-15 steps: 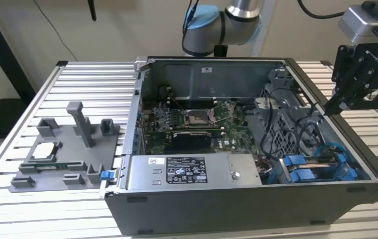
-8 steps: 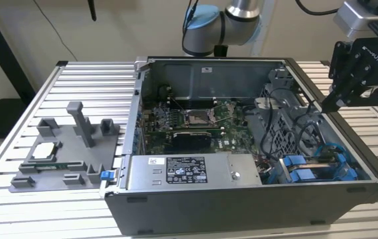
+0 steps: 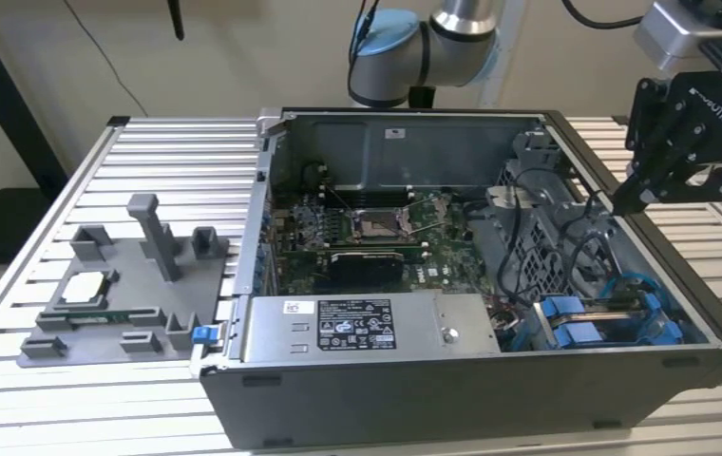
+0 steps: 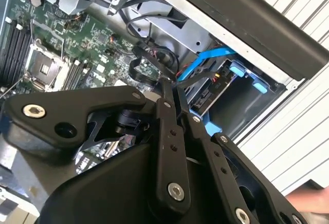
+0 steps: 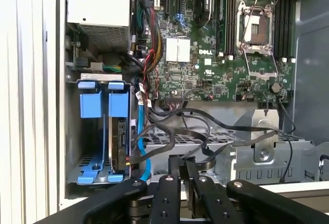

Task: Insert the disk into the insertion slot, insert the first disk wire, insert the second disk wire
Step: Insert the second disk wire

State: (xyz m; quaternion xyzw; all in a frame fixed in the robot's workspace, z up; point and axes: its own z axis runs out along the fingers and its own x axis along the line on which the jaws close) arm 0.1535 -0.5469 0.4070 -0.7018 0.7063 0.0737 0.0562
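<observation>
My gripper (image 3: 623, 201) hangs over the open computer case (image 3: 488, 399), at its wall on the exterior view's right. The black fingers (image 4: 165, 106) are shut, and a thin black disk wire (image 4: 198, 78) comes out at their tips. That wire arcs up from inside the case (image 3: 564, 176). The disk (image 5: 122, 142) sits upright in the insertion slot (image 5: 92, 147), a bay of the grey drive cage with blue carriers (image 3: 589, 318). A blue cable (image 5: 140, 147) runs beside the disk. In the first wrist view the fingertips (image 5: 175, 165) lie close to a loop of black wire (image 5: 204, 154).
The motherboard with its silver processor socket (image 3: 374, 223) fills the case floor. A silver power supply (image 3: 361, 328) sits at the case's front. A grey fixture tray (image 3: 121, 304) with parts lies on the slatted table at the exterior view's left. Part of a hand (image 4: 311, 201) shows outside the case.
</observation>
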